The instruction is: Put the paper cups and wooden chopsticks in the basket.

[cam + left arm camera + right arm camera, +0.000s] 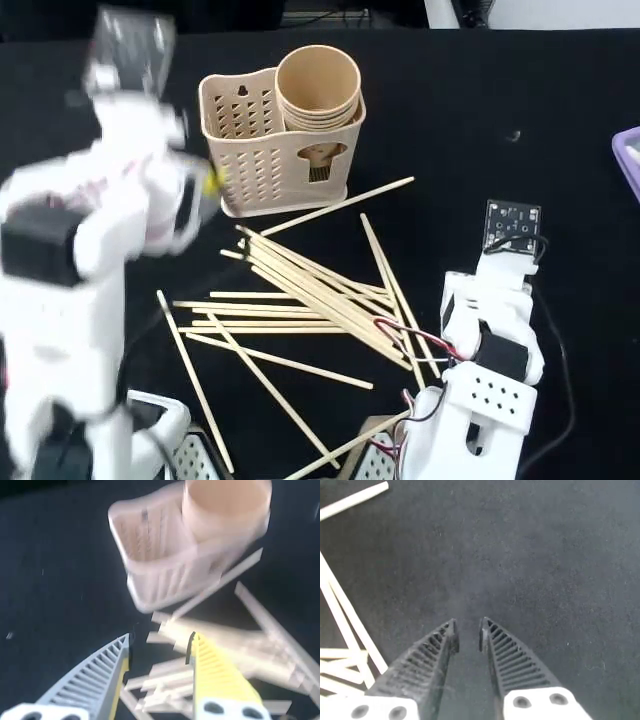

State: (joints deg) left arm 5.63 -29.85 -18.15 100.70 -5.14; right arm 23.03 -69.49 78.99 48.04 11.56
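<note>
Now hovered with left pincer [159, 637] spread above chopsticks [300, 290] strewn on the bench [480, 100] beside the basket [250, 170], paper cups [318, 85] already inside; needed one stick pinched mid-length, lifted level.

High cam overhead; L wrist cam close, shares basket [258, 172].

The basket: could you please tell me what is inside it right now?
A stack of paper cups stands in one compartment of the basket. Nothing rises from the other compartment; its floor is hidden by the wall. What lies under the cups is covered.
</note>
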